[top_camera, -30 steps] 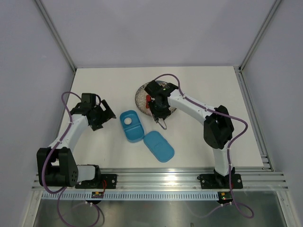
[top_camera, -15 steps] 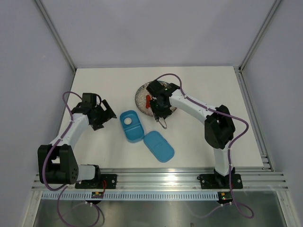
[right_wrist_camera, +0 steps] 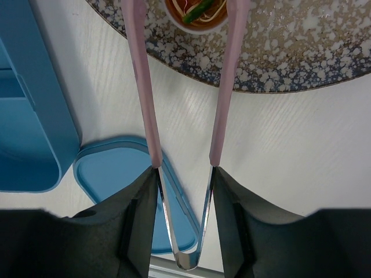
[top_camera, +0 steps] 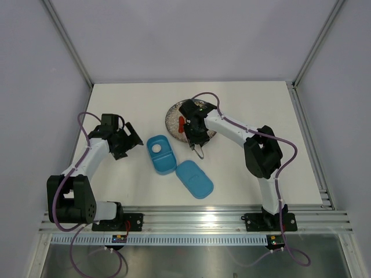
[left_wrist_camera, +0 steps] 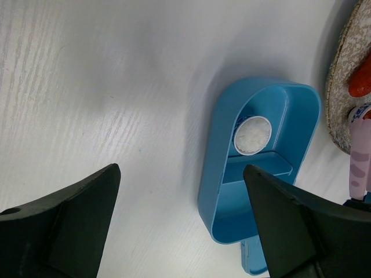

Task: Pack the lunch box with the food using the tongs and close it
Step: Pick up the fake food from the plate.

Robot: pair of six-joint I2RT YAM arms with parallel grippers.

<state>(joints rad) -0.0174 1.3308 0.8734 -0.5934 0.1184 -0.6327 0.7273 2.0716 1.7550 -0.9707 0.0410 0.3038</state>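
Pink and slim, the tongs [right_wrist_camera: 141, 87] sit in the right claw [right_wrist_camera: 184, 179], which is clenched on their two arms just above the bare metal bend. Their tips reach onto the speckled plate [right_wrist_camera: 290, 52] and stand either side of a small cup of food [right_wrist_camera: 197, 14] with an orange filling and a green strip; whether they touch it I cannot tell.

The tongs look thin and springy. Gripped so near the bend, they probably give only a weak pinch at the tips, so the squeeze should be slow. The cup looks light, hard and round, so likely to slip; taking it across its widest part seems best.

A red piece [top_camera: 181, 123] also lies on the plate. The blue lunch box [left_wrist_camera: 208, 174] stands open on the tabletop [top_camera: 261, 116], near the plate, with a small cup of white food [left_wrist_camera: 251, 135] in one compartment. Its lid [top_camera: 195, 179] lies flat just beside it; it looks stiff and light, best lifted by an edge. The left claw [left_wrist_camera: 181, 171] hangs released and holds nothing, above the tabletop beside the box.
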